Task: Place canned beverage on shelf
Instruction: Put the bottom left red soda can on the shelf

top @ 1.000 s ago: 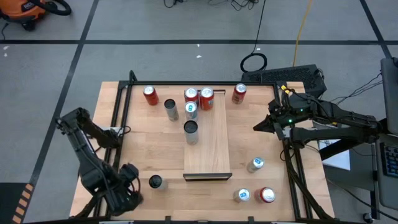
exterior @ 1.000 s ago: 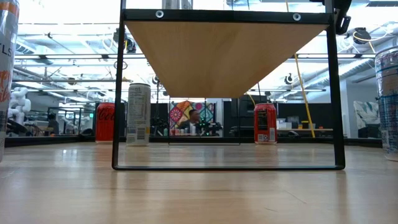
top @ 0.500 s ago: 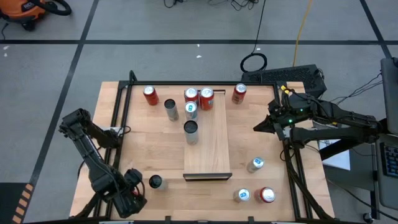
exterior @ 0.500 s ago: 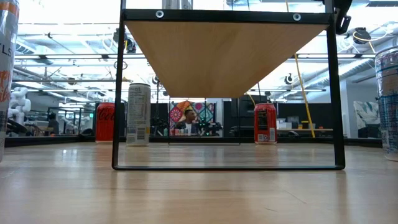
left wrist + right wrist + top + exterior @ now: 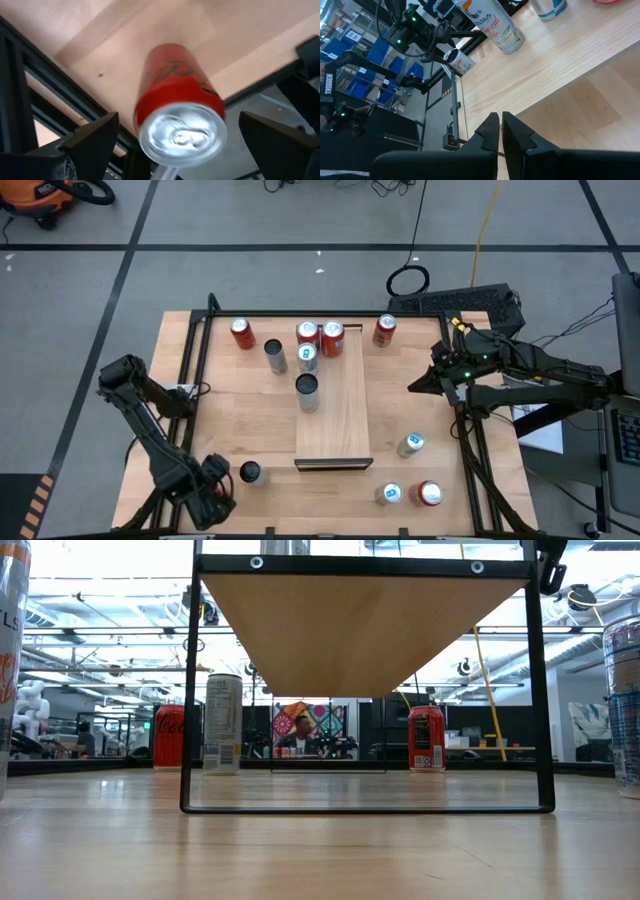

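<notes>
Overhead looks straight down; low looks level under the shelf [image 5: 360, 625].

An orange vacuum [image 5: 45, 198] sits on the floor [image 5: 250, 215].

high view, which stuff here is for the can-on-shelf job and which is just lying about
Job: shelf; red can between the open left hand's fingers.
Lying about: red cans at the far edge; white cans on the right; shut right hand, parked at the right edge.
</notes>
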